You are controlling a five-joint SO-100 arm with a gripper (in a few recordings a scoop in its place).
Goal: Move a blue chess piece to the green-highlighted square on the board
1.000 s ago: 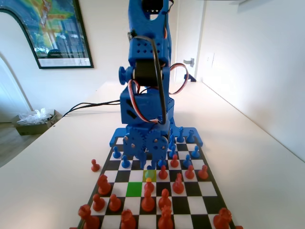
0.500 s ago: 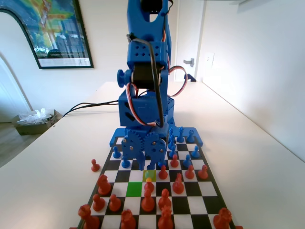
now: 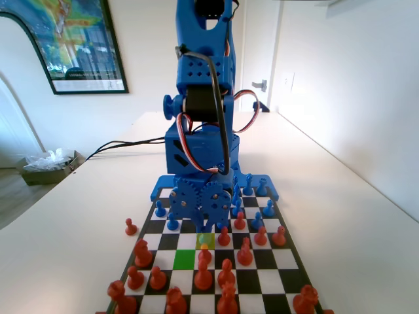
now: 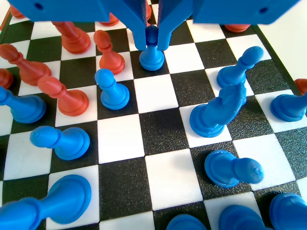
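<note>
While the white desk (image 3: 340, 216) runs wide on both sides in the fixed view, the board (image 3: 275, 282) lies lengthwise down its middle, near end cut off by the bottom edge. Blue arm stands at the board's far end, bent down over the far rows, hiding most of the blue back-row pieces behind it. Red-orange pieces (image 3: 203, 277) crowd the near rows, some cropped at the bottom. The green-highlighted square (image 3: 184, 259) sits bare in the near half, left of centre in the fixed view; a paler yellow-green square (image 3: 205, 240) lies diagonally beyond it, partly covered by the arm's lower end. End effector (image 4: 152, 47) hangs from the top of the wrist view, its two jaws drawn shut at the head of the blue chess piece (image 4: 152, 53), but it is not clasping that pawn. Pawn stands upright, long axis vertical, head up at the jaws, flared base on a dark square. In the fixed view the pawn itself is hard to pick out beneath the arm. Another blue pawn (image 4: 111, 89) stands just beside, lower left in the wrist view; taller blue pieces (image 4: 217, 111) lean large and cropped in the foreground.
</note>
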